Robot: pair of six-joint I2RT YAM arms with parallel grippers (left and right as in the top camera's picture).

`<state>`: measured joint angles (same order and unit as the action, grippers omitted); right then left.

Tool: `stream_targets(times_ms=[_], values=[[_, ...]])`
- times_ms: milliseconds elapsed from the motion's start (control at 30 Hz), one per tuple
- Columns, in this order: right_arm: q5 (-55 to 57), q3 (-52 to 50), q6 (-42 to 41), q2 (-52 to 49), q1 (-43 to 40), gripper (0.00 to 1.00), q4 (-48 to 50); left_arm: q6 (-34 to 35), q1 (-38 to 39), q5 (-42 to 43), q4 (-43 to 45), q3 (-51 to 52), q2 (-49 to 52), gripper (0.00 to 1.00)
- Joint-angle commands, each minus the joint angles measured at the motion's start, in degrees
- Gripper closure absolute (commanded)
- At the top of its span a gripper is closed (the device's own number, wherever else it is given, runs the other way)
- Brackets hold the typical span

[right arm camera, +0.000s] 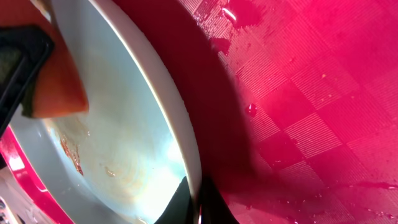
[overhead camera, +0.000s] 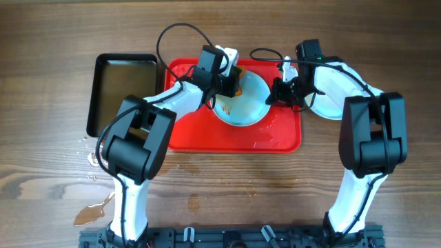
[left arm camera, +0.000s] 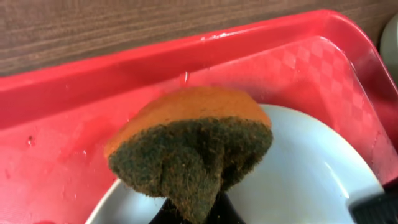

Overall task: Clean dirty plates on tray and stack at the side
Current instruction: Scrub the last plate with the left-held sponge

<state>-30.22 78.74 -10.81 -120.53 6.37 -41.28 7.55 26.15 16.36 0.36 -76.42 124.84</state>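
A pale mint plate (overhead camera: 242, 103) with brown-orange smears sits tilted on the red tray (overhead camera: 200, 131). My left gripper (overhead camera: 231, 83) is shut on an orange sponge with a dark green scrub side (left arm camera: 193, 149), held over the plate's far left edge (left arm camera: 298, 180). My right gripper (overhead camera: 275, 93) is shut on the plate's right rim (right arm camera: 186, 149), one finger on each side (right arm camera: 196, 208). Smears show inside the plate in the right wrist view (right arm camera: 71, 155). Another plate (overhead camera: 331, 89) lies off the tray to the right, under my right arm.
A black rectangular pan (overhead camera: 120, 89) stands left of the tray. Brownish spills (overhead camera: 93, 210) lie on the wooden table at front left. The tray floor is wet (right arm camera: 311, 112).
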Motion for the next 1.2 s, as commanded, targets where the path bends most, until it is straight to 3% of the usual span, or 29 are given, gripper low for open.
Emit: stream_targets(times_ms=[0, 167, 233, 367, 533, 667, 800, 867, 933, 1000, 1067, 1167], values=[[-2.6, -0.5, 1.7, -1.1, 0.2, 0.96, 0.1, -1.4, 0.0, -8.4, 2.1, 0.5, 4.1, 0.96], [-2.0, -0.5, 1.8, -1.1, 0.2, 0.96, -0.1, 0.6, 0.0, -9.4, 1.8, 0.2, 2.6, 0.96], [-1.6, -0.5, 1.8, -1.1, 0.2, 0.96, -0.3, 0.8, -0.4, -2.5, -8.2, -1.0, 1.6, 0.96], [-1.6, -0.5, 1.8, -1.1, 0.2, 0.96, -0.3, 3.4, -0.4, -1.6, -26.2, -1.0, 1.6, 0.96], [-1.6, -0.5, 1.8, -1.1, 0.2, 0.96, -0.3, 3.1, -0.3, 6.0, -37.7, -0.9, 1.6, 0.96], [-1.6, -0.5, 1.8, -1.1, 0.2, 0.96, -0.1, -4.0, 2.4, 6.8, -31.0, -0.7, 1.6, 0.96], [-1.6, -0.5, 1.8, -1.1, 0.3, 0.96, -0.2, -4.2, 2.1, 4.7, -20.7, -0.7, 1.6, 0.96], [-1.6, -0.5, 1.9, -1.1, 0.4, 0.96, -0.1, -1.8, 1.6, -2.7, -17.0, -0.7, 1.7, 0.96], [-1.3, -0.5, 1.9, -1.1, 0.4, 0.96, -0.2, 6.7, 1.6, -18.4, -16.4, -0.7, 1.8, 0.96], [-1.3, -0.5, 2.1, -1.1, 0.4, 0.96, -0.2, 13.0, 1.6, -26.5, -18.9, -0.7, 1.8, 0.96], [-1.3, -0.5, 2.3, -1.1, 0.4, 0.95, -0.3, 14.4, 1.7, -24.3, -24.3, -0.7, 1.8, 0.96], [-1.3, -0.5, 2.3, -1.1, 0.4, 0.96, -0.2, 10.1, 1.7, -10.3, -34.6, -0.7, 1.8, 0.96]])
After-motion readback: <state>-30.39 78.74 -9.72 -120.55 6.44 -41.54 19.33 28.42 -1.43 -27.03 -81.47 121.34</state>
